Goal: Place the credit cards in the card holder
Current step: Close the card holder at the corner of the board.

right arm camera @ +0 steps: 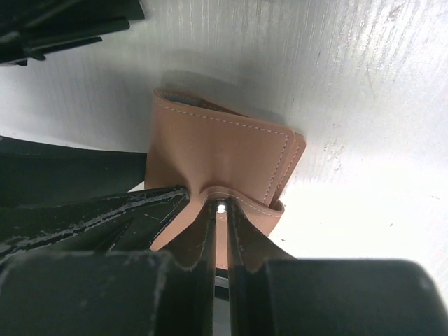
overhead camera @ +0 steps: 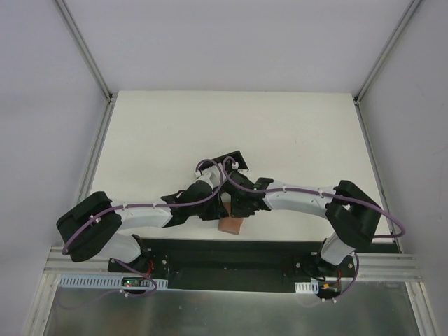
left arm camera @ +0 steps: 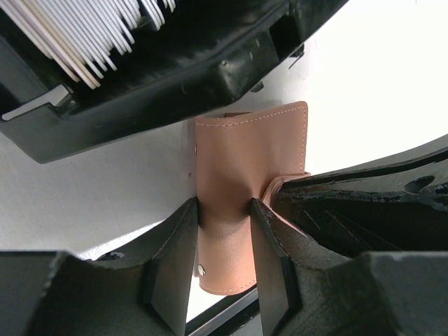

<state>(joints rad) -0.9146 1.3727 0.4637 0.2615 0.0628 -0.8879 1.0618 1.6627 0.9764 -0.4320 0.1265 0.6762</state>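
The left gripper [left arm camera: 224,210] has its 2 fingers [left arm camera: 176,252] drawn in to a narrow gap and pressed against the opposite long edges of the card holder [left arm camera: 248,157], so the tan leather buckles a little between them. The holder runs straight ahead out of the jaws. Its stitched far end reaches the black box frame [left arm camera: 161,84] lying just beyond the fingertips, and its near end pokes back between the fingers. Thin pale pieces [left arm camera: 77,28] stand packed on edge inside that frame, ahead and to the left of this gripper; whether they are cards I cannot tell. The right gripper [right arm camera: 222,203] comes in on the left gripper's right side, just beside it. Its 2 fingers are almost fully together, pinching a thin leather flap of the same holder; a small shiny stud [right arm camera: 221,207] shows in the slit between them, and the leather puckers at the tips. Seen from the right gripper, the body of the holder spreads out ahead and slightly left over the white table [right arm camera: 364,105], its stitched corner to the front right. A black finger of the left gripper lies just to the right gripper's left, against the holder. From above, both grippers meet over the holder, with the frame just beyond them. Whether the holder is lifted or lying on the table I cannot tell.
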